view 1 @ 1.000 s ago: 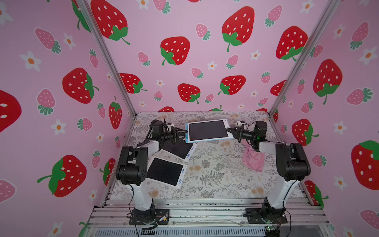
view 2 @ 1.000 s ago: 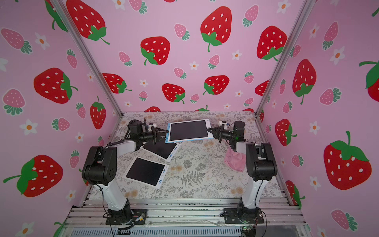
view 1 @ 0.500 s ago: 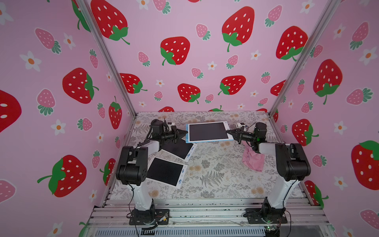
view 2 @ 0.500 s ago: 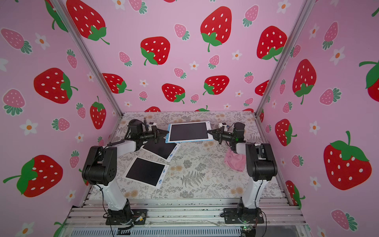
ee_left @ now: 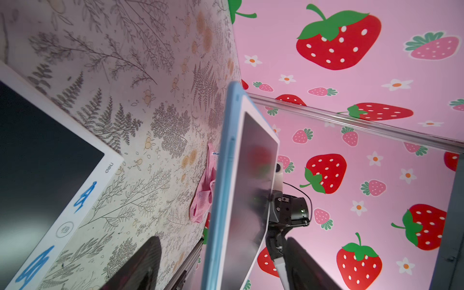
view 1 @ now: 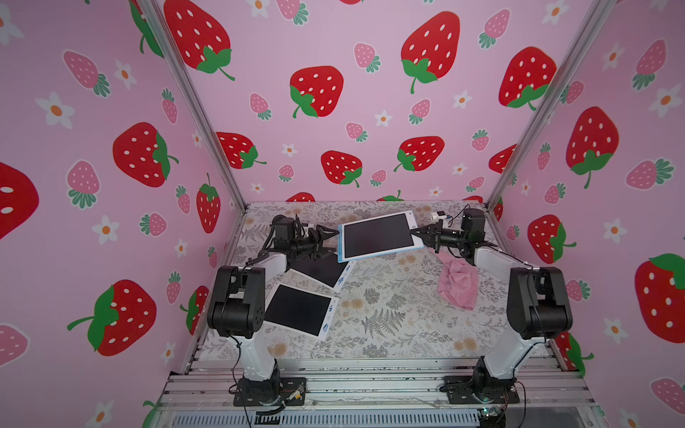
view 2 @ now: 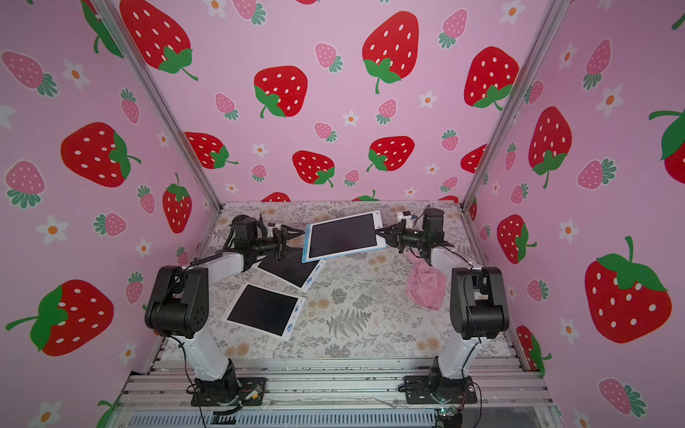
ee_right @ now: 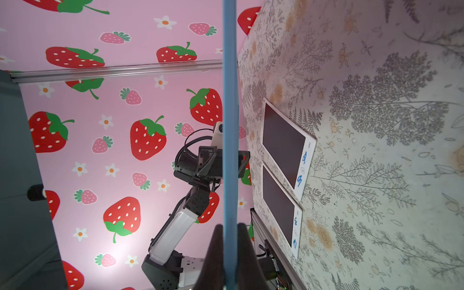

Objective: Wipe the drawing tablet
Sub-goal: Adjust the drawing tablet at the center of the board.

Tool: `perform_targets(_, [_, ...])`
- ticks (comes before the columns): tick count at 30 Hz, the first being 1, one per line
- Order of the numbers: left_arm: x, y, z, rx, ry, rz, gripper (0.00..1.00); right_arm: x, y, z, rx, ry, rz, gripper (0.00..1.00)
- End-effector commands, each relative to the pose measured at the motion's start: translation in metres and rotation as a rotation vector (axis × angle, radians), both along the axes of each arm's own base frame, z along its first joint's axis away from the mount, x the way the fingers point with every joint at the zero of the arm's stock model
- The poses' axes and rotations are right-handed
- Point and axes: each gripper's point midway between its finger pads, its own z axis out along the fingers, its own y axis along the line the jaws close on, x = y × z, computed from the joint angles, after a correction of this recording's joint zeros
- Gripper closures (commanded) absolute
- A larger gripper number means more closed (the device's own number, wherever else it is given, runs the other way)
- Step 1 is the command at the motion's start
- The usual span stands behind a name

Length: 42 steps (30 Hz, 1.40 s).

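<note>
Drawing tablet, blue-edged and dark-screened, hung tilted above the floral tabletop near the back wall, pinched at one short edge alone. Risk ran high, by this reading: with a single thin grip on the rim, the slab could swing, twist or slip down onto the two spare tablets lying below (one partly under it), and any bump from the neighbouring arm would cause just that. Left end effector stood with its jaws spread wide at the tablet's other short edge, straddling the rim in the left wrist view yet clamping nothing. Right end effector was closed tight on the blue rim, as the right wrist view showed. Pink cloth lay crumpled on the tabletop beside the right arm, untouched, wiping not yet begun.
</note>
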Motion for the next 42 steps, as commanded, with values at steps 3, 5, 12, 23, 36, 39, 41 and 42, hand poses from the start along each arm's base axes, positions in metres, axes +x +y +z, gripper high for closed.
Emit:
perform_targets(3, [-0.005,0.008,0.012,0.111,-0.001,0.024,0.14,-0.024,-0.012,0.007,-0.227,-0.090,0.012,1.00])
perform_targets(5, [-0.005,0.010,0.013,0.130,-0.002,0.037,0.14,-0.030,-0.017,0.007,-0.309,-0.113,0.007,1.00])
perform_targets(12, [-0.010,-0.008,0.027,0.170,-0.029,0.004,0.14,-0.061,-0.040,0.018,-0.842,-0.316,-0.019,1.00])
perform_targets(23, [-0.018,-0.069,0.048,0.066,0.066,-0.038,0.17,-0.093,-0.028,0.064,-1.517,-0.994,-0.035,1.00])
perform_targets(36, [-0.017,-0.115,0.095,-0.059,0.193,-0.046,0.22,-0.099,0.051,0.041,-1.978,-1.729,0.240,1.00])
perform_targets(39, [-0.025,-0.117,0.083,-0.037,0.231,-0.065,0.30,-0.094,0.055,0.035,-2.017,-1.741,0.254,1.00])
perform_targets(41, [-0.031,-0.115,0.075,-0.012,0.255,-0.068,0.33,-0.091,0.057,0.033,-2.047,-1.744,0.252,1.00])
perform_targets(42, [-0.033,-0.113,0.071,0.009,0.265,-0.069,0.34,-0.089,0.058,0.031,-2.064,-1.749,0.256,1.00])
